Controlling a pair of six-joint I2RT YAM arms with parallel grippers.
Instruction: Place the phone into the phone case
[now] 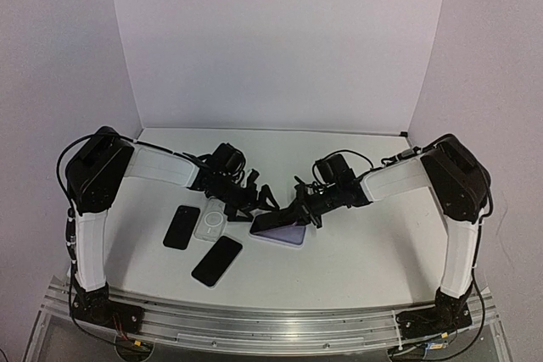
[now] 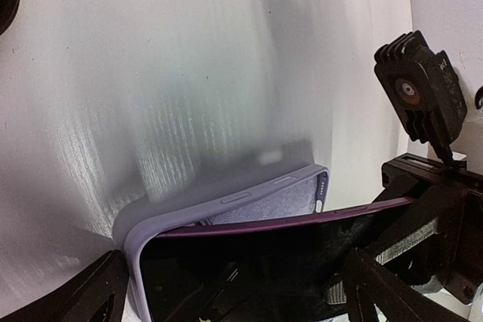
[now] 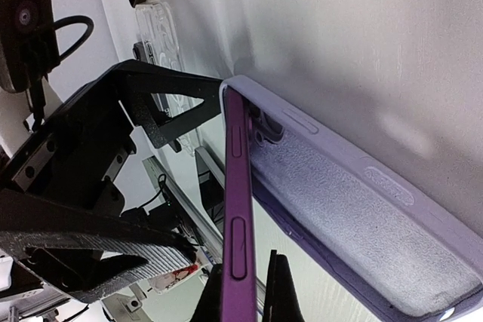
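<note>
1. The right gripper (image 3: pixel 241 303) is clamped on the thin edge of the dark purple slab phone (image 3: pixel 235 209), holding it tilted.
2. Just beside its fingers lies the lilac soft-lined phone case (image 3: pixel 355 216), hollow side up.
3. Farther out, the phone's end meets the case's corner.
4. There the left gripper (image 2: pixel 234 277) stands wide apart, holding nothing.
5. Seating looks begun; the raised edge remains to press in.
</note>
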